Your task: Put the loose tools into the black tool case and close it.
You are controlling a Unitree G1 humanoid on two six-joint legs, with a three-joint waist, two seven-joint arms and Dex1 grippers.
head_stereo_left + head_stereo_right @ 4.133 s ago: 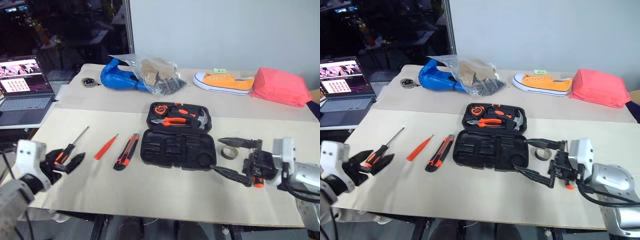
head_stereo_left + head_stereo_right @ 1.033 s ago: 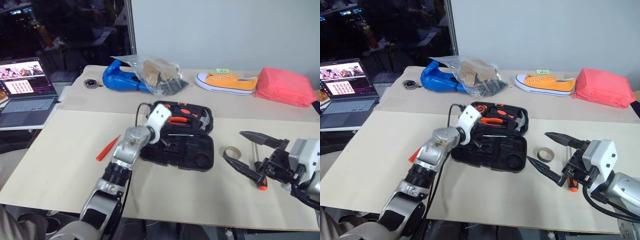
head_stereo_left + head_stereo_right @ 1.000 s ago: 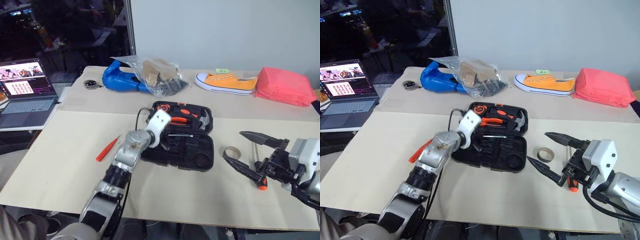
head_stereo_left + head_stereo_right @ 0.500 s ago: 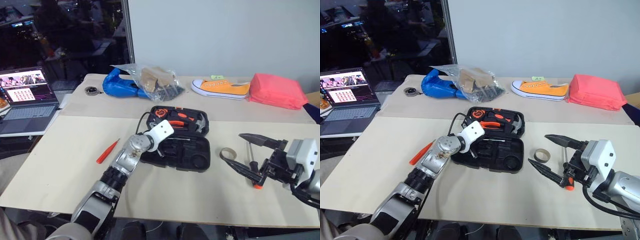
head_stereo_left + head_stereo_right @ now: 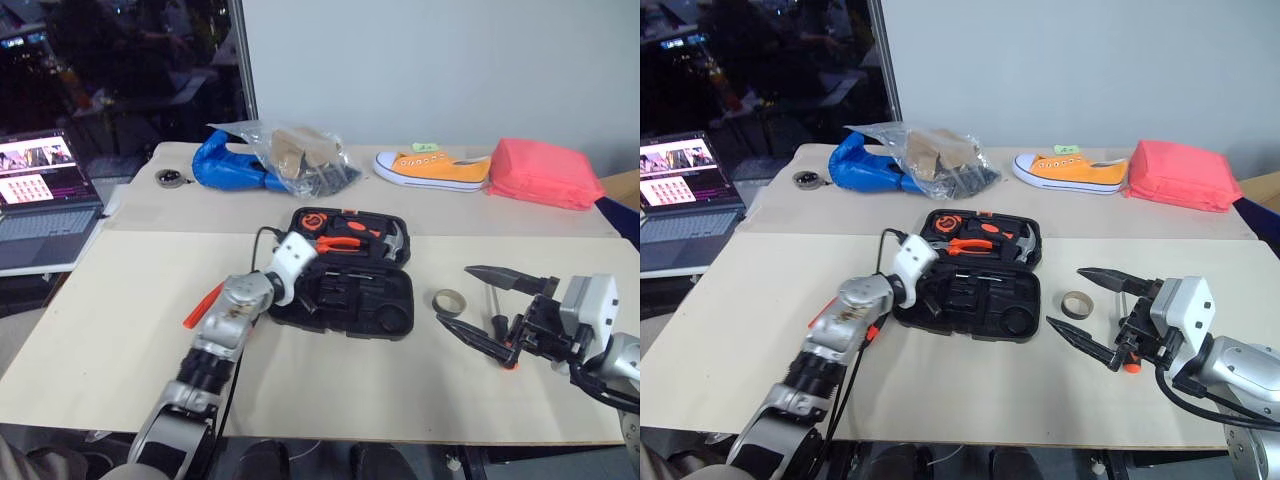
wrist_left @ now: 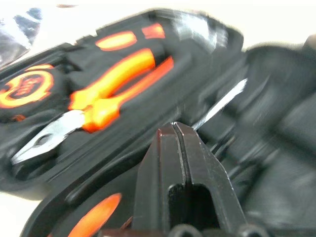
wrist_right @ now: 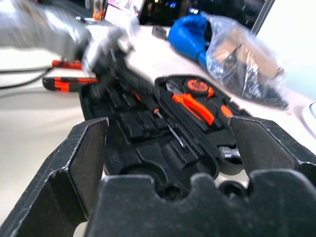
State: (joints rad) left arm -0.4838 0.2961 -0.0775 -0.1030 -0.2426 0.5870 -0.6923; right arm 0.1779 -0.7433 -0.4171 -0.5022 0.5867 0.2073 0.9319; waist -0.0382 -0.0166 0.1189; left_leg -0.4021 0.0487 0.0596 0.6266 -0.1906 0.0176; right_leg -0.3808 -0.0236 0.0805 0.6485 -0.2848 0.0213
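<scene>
**Case open, tools part-stowed**

On the cream table (image 5: 120, 340), one slim orange screwdriver (image 5: 202, 304) and one utility knife (image 7: 64, 84) lie loose. Left gripper (image 6: 180, 143), fingers together and empty, hovers over the open black tool case (image 5: 345, 270), one screwdriver (image 7: 170, 129) stowed inside. Right gripper (image 5: 490, 312) gapes wide above another screwdriver (image 5: 496, 332).

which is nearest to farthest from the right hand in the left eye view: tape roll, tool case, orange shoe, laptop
From the right hand:
1. tape roll, beside its fingers on the near table.
2. tool case, open at mid-table.
3. orange shoe, at the far edge.
4. laptop, far across on the left.
</scene>
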